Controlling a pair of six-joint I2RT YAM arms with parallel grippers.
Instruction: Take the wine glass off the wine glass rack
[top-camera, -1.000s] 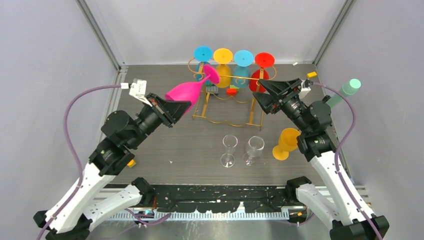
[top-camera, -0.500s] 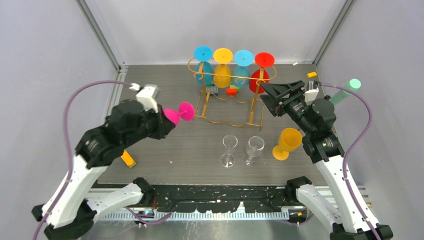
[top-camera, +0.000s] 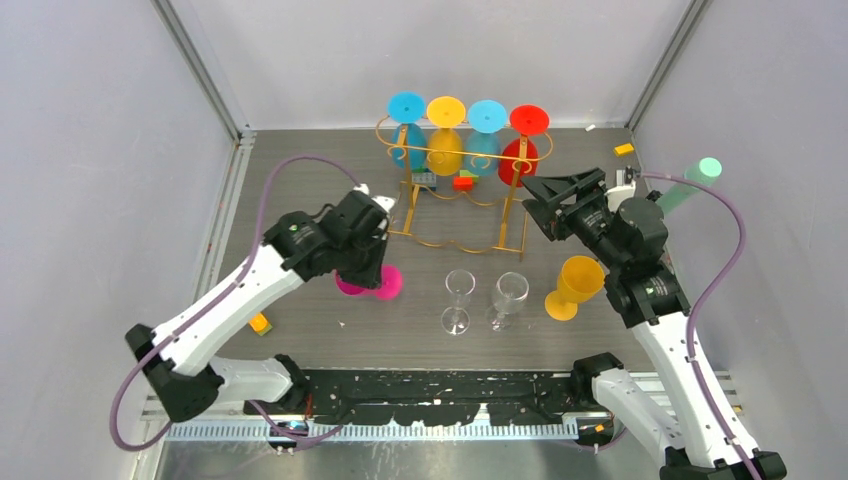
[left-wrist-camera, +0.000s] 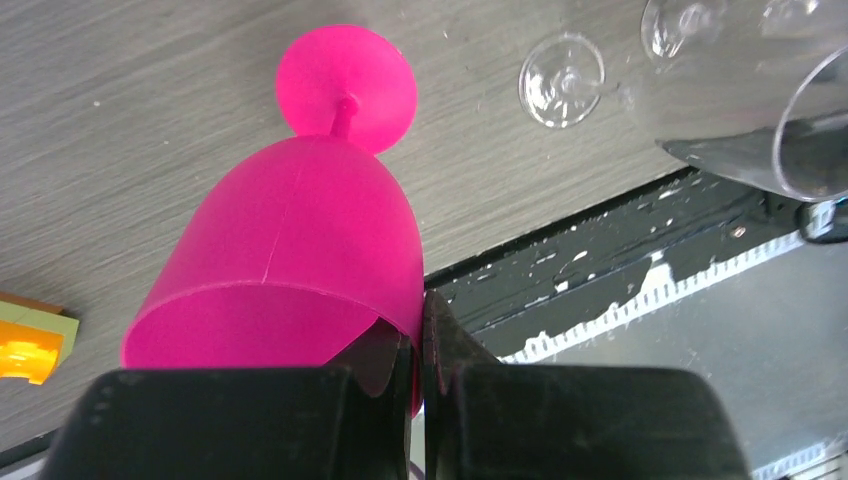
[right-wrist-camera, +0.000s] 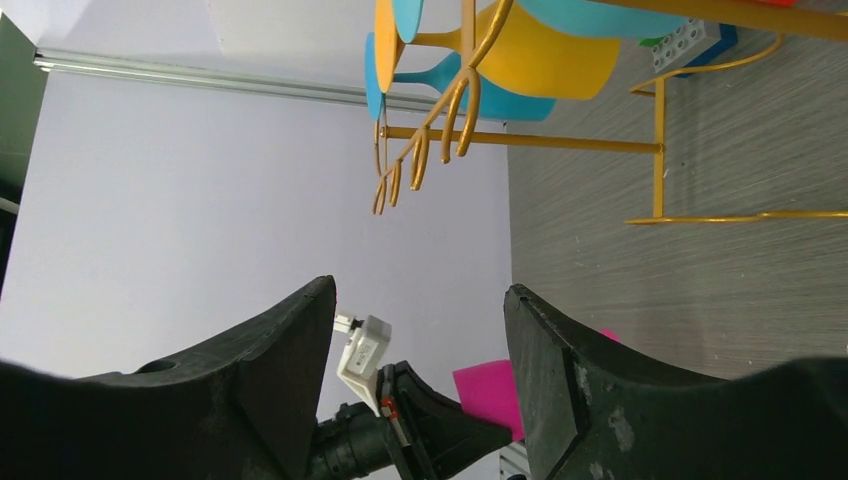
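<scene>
Left wrist view: left pincer (left-wrist-camera: 420, 335) clamped shut on the rim of the pink glass (left-wrist-camera: 300, 230), wall pinched between the two fingers. Long axis running 6 to 12 o'clock here, mouth at the fingers, foot at 12, down toward the table (left-wrist-camera: 150, 90); touching it or not, cannot tell. From the top view: left arm (top-camera: 240, 295) stretched toward 1 o'clock, wrist bent downward, pincer over the glass, foot peeking out at 4 o'clock of it. Glass off the rack (top-camera: 450, 243), which stands apart at 1 o'clock with four coloured glasses (top-camera: 446, 152) hung foot-up. Two clear glasses (top-camera: 457, 298) upright at 3 o'clock of the pink one. Right pincer (top-camera: 533, 207) spread wide, nothing between the fingers, just beside the rack at its 3 o'clock, aimed toward 10.
</scene>
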